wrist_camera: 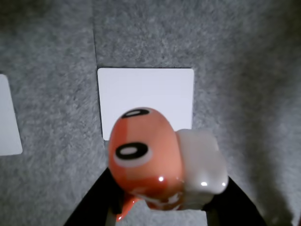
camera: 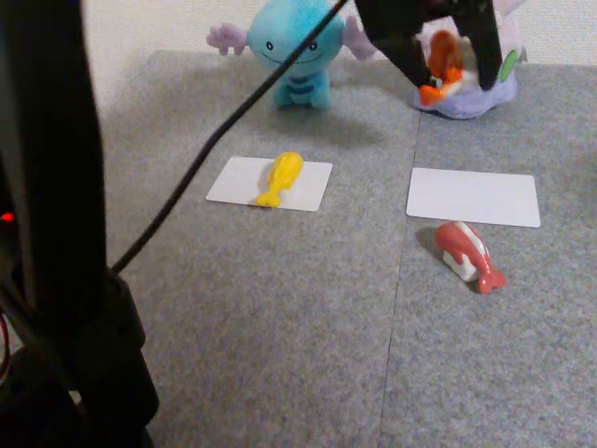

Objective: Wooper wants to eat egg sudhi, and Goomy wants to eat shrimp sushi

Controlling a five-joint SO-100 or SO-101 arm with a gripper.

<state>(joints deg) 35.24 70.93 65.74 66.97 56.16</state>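
On my fixed view, going left to right, a dark out-of-focus arm column (camera: 56, 233) fills the left edge, with a black cable (camera: 224, 126) slanting up from it toward the top centre. Next is the Wooper (camera: 297, 47), a round bright-blue plush with purple side gills, sitting at the back of the grey felt mat (camera: 280, 327). In front of it lies a white rectangular card (camera: 312, 184), and the egg sudhi (camera: 281, 177), a small toy sushi with a plain yellow topping, rests on that card.

Right of the mat's seam I see the black gripper (camera: 446, 70) held up in the air, its two fingers clamped on the shrimp sushi (camera: 442, 65), a toy piece with an orange striped topping over a white rice block. Behind it, the Goomy (camera: 480, 98), a pale lilac blob plush with a darker purple base, is mostly hidden. Below sits a second white card (camera: 474, 196), bare, and just in front of it on the mat a pinkish-red smooth-topped sushi piece (camera: 468, 255).

My wrist view shows the gripped shrimp piece (wrist_camera: 150, 160) close up, over a white card (wrist_camera: 146, 89).
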